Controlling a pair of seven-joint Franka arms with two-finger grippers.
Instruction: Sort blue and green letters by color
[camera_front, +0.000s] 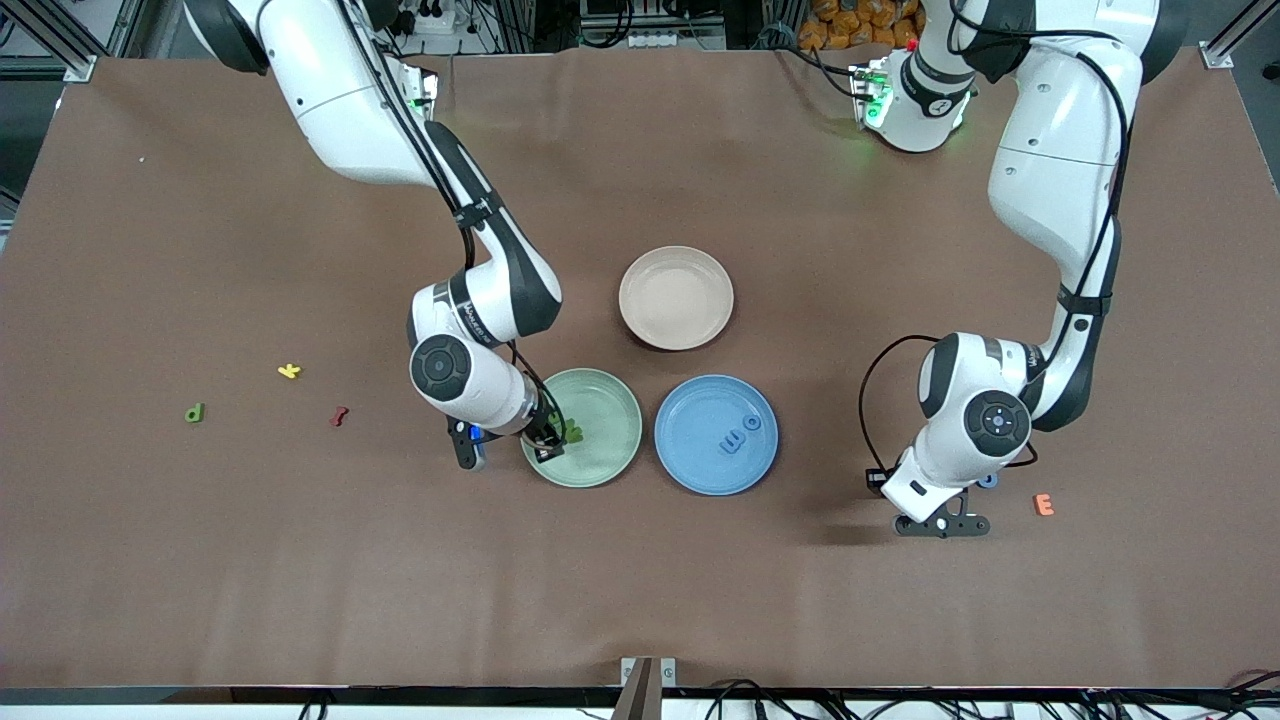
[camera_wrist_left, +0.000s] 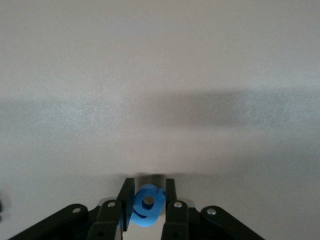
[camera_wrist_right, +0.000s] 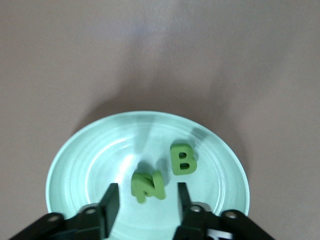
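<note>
A: What did the right gripper (camera_wrist_right: 146, 202) have?

B: Nothing. Its fingers stood apart over the green plate (camera_front: 612, 462), at the plate's edge toward the right arm's end of the table. Two leaf-green letters lay on the plate just ahead of the fingertips: an N (camera_wrist_right: 147, 185), chunky and slightly tilted, and a B (camera_wrist_right: 183, 159) beside it, apart from it. Neither finger touched the N.

A: And the left gripper (camera_wrist_left: 147, 210)?

B: Clamped tight on a light blue letter (camera_wrist_left: 148, 204), a rounded piece with a small hole; which letter, I couldn't tell. It sat low over bare brown table toward the left arm's end, well back from the table's front edge. In the front view only a sliver of that blue showed under the wrist (camera_front: 988, 481).

A: Other blue pieces?

B: Two on the blue plate (camera_front: 690, 465), which sat beside the green plate: a blocky one (camera_front: 732, 441) and a ring-shaped O (camera_front: 752, 423), close together, hard to read against the plate's own colour.

A: Any green still loose?

B: One green d (camera_front: 195, 412), alone on the table toward the right arm's end.

A: Other things?

B: A yellow letter (camera_front: 289, 371) and a dark red letter (camera_front: 339, 416) near the d, an orange E (camera_front: 1043, 505) just beside the left gripper, and a pink plate (camera_front: 676, 336) farther from the camera than the other two.
</note>
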